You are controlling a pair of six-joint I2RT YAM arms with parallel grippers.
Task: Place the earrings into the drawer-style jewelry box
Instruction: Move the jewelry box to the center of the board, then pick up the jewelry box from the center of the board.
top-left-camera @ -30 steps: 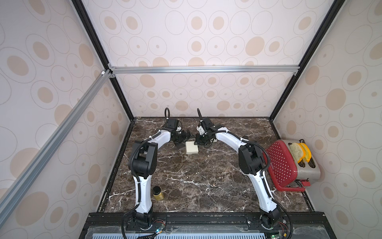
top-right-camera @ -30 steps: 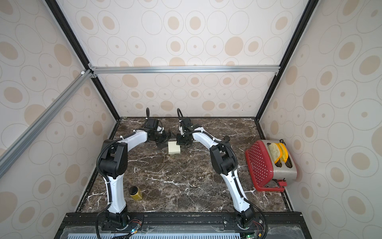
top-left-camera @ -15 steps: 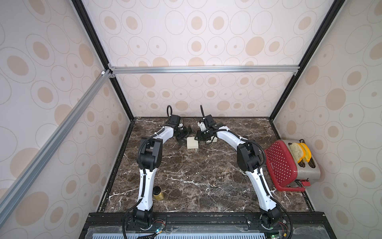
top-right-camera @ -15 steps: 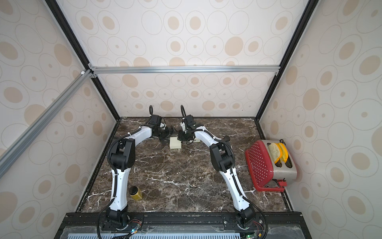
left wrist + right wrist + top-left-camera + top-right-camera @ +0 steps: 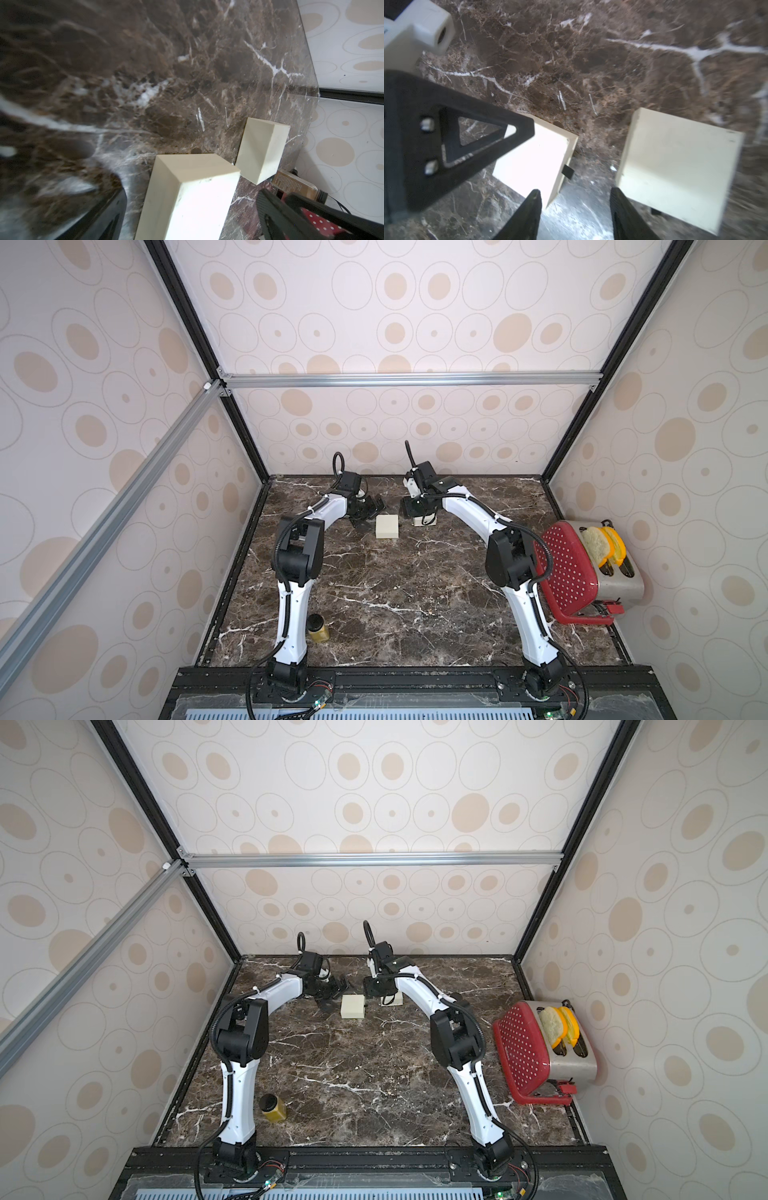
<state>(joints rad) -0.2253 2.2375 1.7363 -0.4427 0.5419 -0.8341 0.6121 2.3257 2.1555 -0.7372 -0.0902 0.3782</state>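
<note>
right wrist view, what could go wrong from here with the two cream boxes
The open right pincer hangs by the gap between the tabbed cream box and the other cream box; lowering could shove either. The open left pincer sits close beside, so they might clash. No earrings show in any view.

1. A cream square box (image 5: 387, 526) sits on the brown marble tabletop (image 5: 395, 593), near its back edge.
2. Just right of that box, apart from it, lies a second, smaller cream box (image 5: 397, 1001), partly under the right gripper (image 5: 419, 517).
3. The left gripper (image 5: 368, 512) is just left of the box.
4. Well right of the box, by the side wall, stands a silver metal toaster (image 5: 621, 585) with a red, white-dotted side panel and bread slices (image 5: 594, 545) in its slots.
5. Well in front of the box and to its left stands a yellow jar with a black lid (image 5: 318, 628).
</note>
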